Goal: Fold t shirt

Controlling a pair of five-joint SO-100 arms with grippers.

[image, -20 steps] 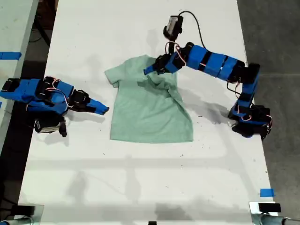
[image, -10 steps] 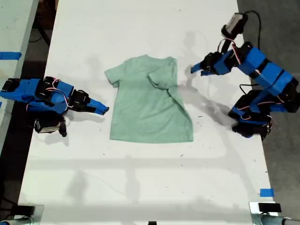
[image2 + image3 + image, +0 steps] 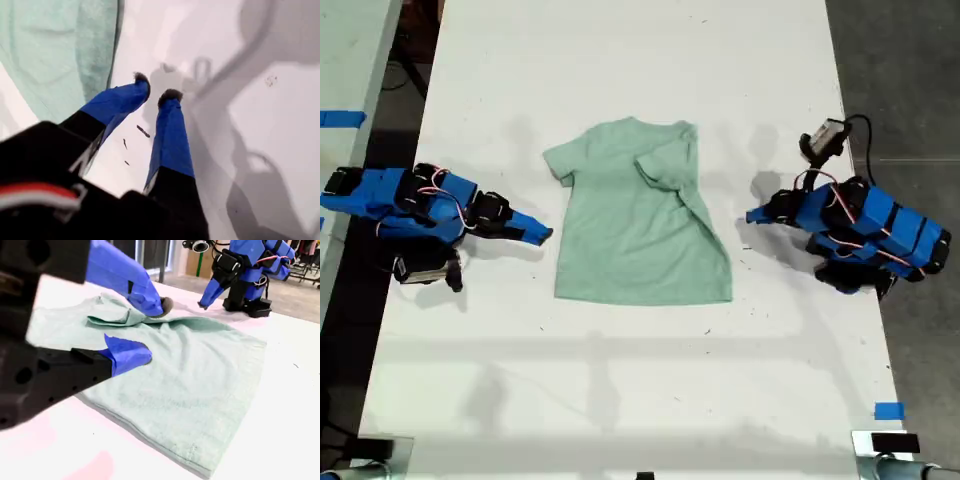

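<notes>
The pale mint-green t shirt (image 3: pixel 635 235) lies flat mid-table, and its sleeve (image 3: pixel 670 165) on the exterior view's right is folded inward over the body. My first gripper (image 3: pixel 750 215) rests low over bare table to the exterior view's right of the shirt. In its wrist view the first gripper (image 3: pixel 156 87) is slightly open and holds nothing, with the shirt (image 3: pixel 55 45) beyond it. My second gripper (image 3: pixel 545 236) sits just off the shirt's edge on the exterior view's left. The second gripper (image 3: pixel 152 330) is open and empty, with the shirt (image 3: pixel 200 370) in front of it.
The white table (image 3: pixel 620 380) ends close behind both arm bases. Blue tape (image 3: pixel 888 411) marks its near corner on the exterior view's right. A second surface with blue tape (image 3: pixel 340 118) stands at the exterior view's left. Small dark specks (image 3: pixel 143 131) lie under my first gripper.
My first arm let go of the sleeve, pulled back toward the exterior view's right and dropped low beside its base. The sleeve stays folded on the shirt. The second arm has not moved.
</notes>
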